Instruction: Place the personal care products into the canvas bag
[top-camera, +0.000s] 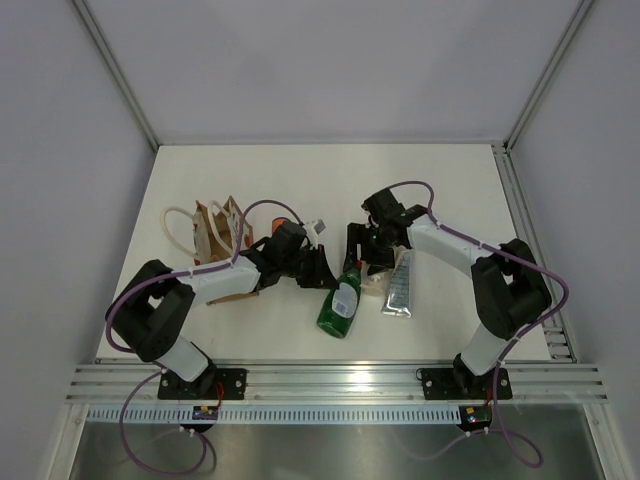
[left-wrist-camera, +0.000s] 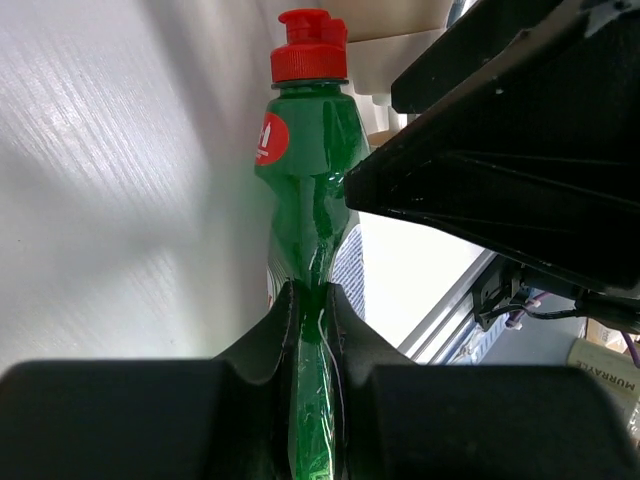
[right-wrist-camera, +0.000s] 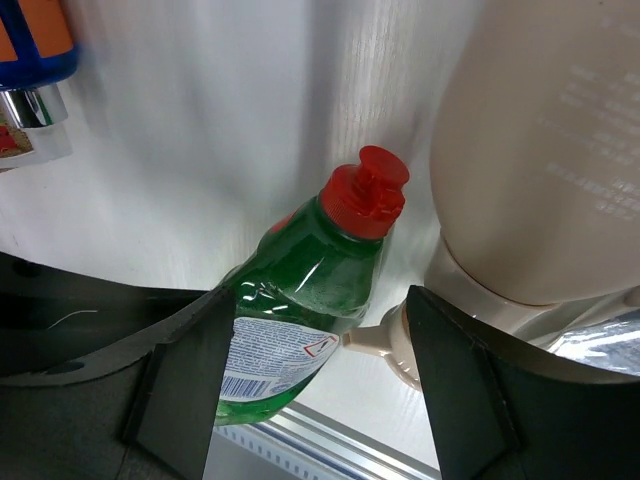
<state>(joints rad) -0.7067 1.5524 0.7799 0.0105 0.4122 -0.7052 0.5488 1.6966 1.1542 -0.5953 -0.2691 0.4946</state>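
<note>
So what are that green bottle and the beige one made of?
The green bottle is likely clear glossy plastic, since light passes through and highlights glint; its red cap looks like opaque plastic. The beige bottle is probably opaque matte plastic, with soft, dull shading.

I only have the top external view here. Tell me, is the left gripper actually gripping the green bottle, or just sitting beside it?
Observer: Gripping, it seems. The left wrist view shows the green bottle pinched at its narrow waist between the fingers of the left gripper.
Operator: Okay, and the other one, shut on anything?
Observer: No. The right wrist view shows the right gripper open, with that bottle's shoulder and the small cap of the beige bottle lying between its fingers.
</note>
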